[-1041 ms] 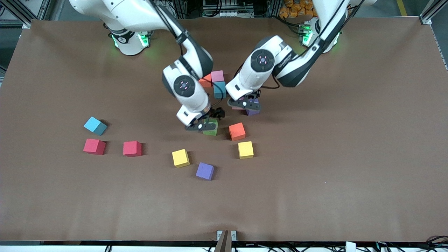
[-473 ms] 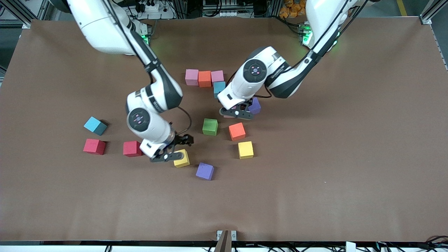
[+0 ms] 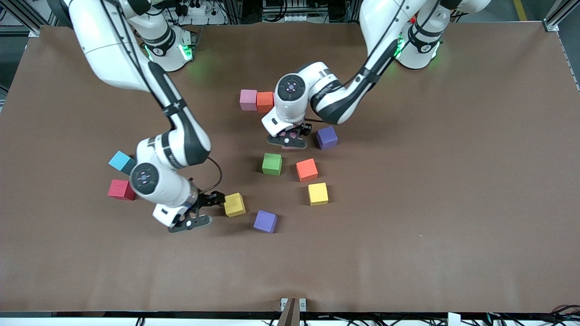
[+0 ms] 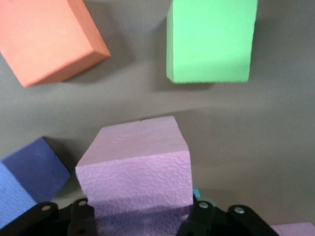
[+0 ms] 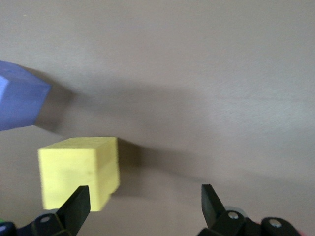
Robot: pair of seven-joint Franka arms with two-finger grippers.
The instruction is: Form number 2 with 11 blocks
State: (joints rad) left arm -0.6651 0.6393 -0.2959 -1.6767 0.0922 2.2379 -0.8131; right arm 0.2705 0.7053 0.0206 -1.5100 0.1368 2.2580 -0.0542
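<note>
My left gripper [image 3: 292, 135] is shut on a pink block [image 4: 135, 172], low over the table between the purple block [image 3: 326, 137] and the row of a pink block [image 3: 248, 99] and an orange block [image 3: 265, 101]. The green block [image 3: 272, 164] [image 4: 211, 42] and another orange block [image 3: 306, 170] [image 4: 49, 39] lie just nearer the camera. My right gripper [image 3: 202, 210] [image 5: 145, 204] is open right beside a yellow block [image 3: 234, 204] [image 5: 78, 177], which lies by one finger, not between them. The number 2 does not show as a whole figure.
A second yellow block [image 3: 318, 194] and a second purple block [image 3: 265, 221] [image 5: 19, 101] lie loose near the middle. A blue block [image 3: 120, 161] and a red block [image 3: 120, 189] sit toward the right arm's end, partly covered by that arm.
My right arm swung from the green block past the yellow block, toward its own end of the table. My left gripper carried the pink block sideways, away from the purple block.
</note>
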